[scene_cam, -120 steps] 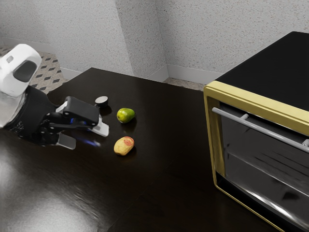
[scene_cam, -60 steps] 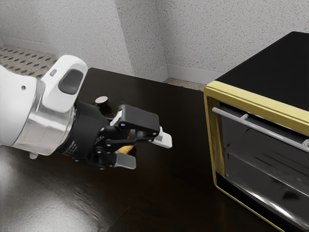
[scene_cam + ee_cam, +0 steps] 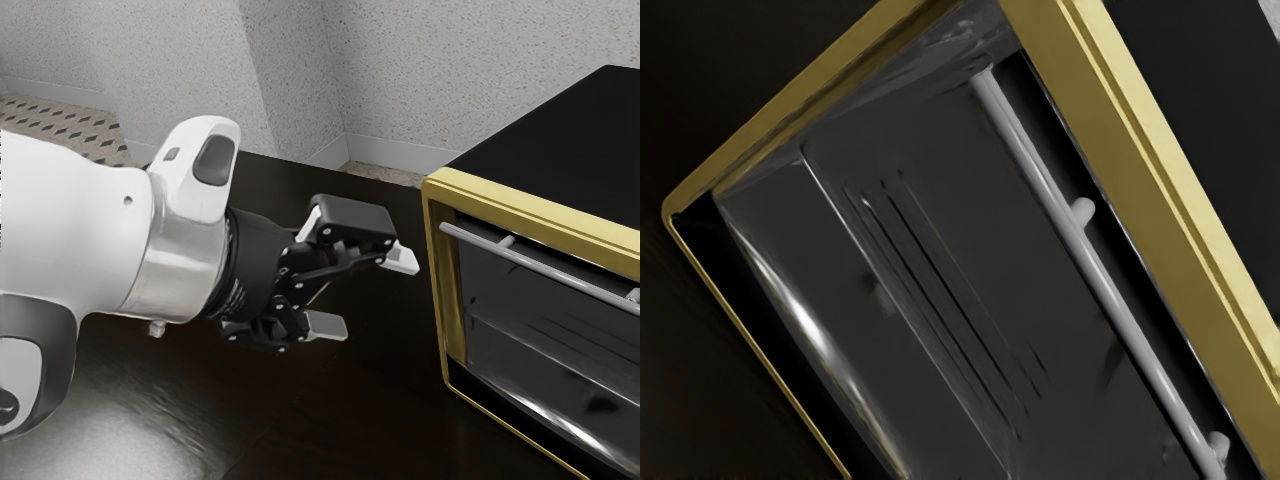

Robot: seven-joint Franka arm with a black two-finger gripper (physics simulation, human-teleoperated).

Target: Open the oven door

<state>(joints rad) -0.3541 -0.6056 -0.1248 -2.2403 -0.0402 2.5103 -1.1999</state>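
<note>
While jaws stand apart, open gap separates them from gold oven edge (image 3: 448,300).

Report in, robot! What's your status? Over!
Gripper open and empty, short of the handle. Oven door shut. Nothing seen between gripper and handle. Over.

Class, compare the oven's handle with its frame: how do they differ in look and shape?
The handle is gray; the frame is gold. The handle is a slim, rounded bar; the frame is a broader, flat-faced border. Both are on the oven's front.
</note>
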